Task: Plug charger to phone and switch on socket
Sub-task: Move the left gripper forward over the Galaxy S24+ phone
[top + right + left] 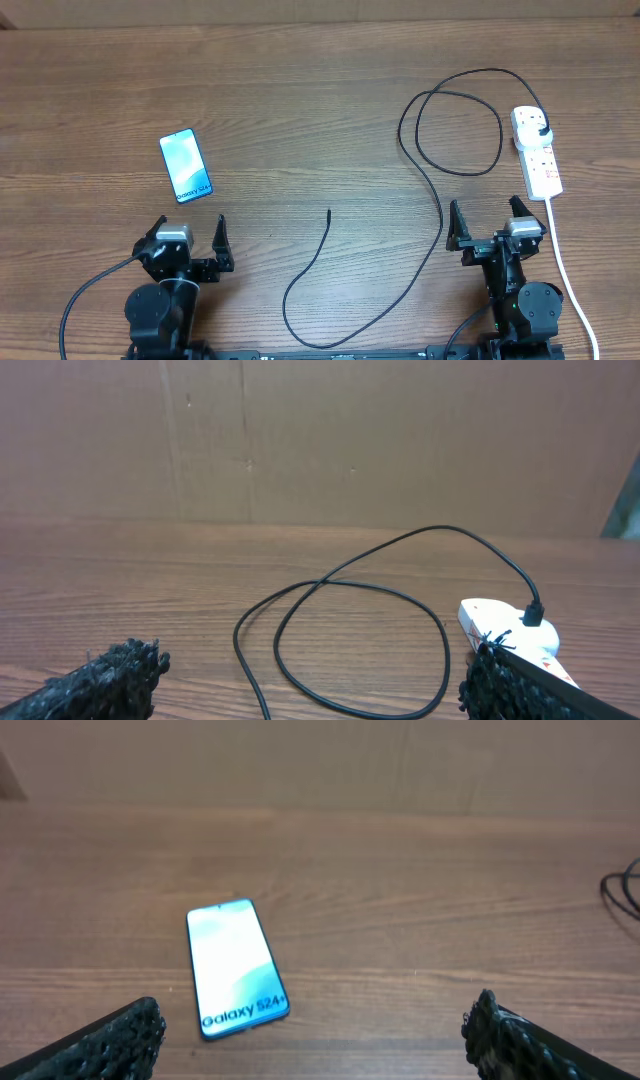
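The phone [186, 166] lies flat at the left of the table, teal screen up, "Galaxy" lettering at its near end; it also shows in the left wrist view [236, 967]. The black charger cable [437, 215] loops at the right, its plug [541, 130] seated in the far end of the white socket strip [537, 152]. Its free connector tip [329, 212] lies mid-table. The right wrist view shows the cable loop [350, 640] and the socket [505, 625]. My left gripper [191, 238] is open and empty, just short of the phone. My right gripper [487, 220] is open and empty, near the socket.
The socket's thicker white cord [568, 275] runs toward the near edge at the right. A brown cardboard wall [320, 440] stands behind the table's far edge. The cable's slack curves close to the near edge [300, 330] between the two arms.
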